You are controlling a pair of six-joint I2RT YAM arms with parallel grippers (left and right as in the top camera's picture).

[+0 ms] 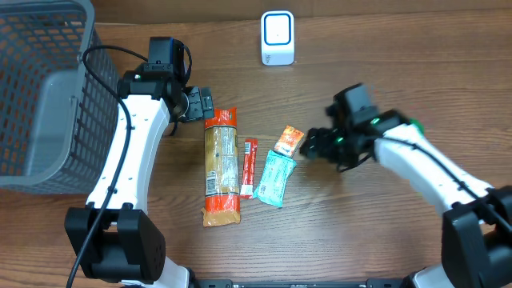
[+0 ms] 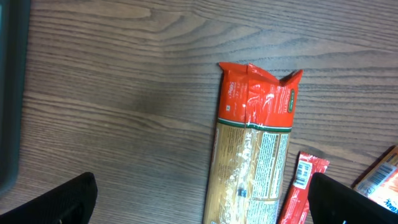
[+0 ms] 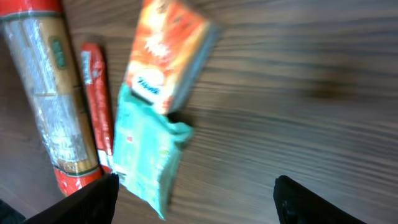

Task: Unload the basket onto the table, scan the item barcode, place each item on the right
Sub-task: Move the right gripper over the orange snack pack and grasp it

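Observation:
Several packets lie side by side mid-table: a long pasta pack with red ends, a thin red stick, a teal packet and a small orange box. My left gripper hovers open by the pasta pack's far end, holding nothing. The red stick shows a barcode label. My right gripper stands open just right of the orange box, the teal packet's corner near its left finger. The picture is blurred there.
A white box-shaped device with a blue-framed window stands at the back centre. A grey mesh basket fills the far left corner, with a black cable running along its edge.

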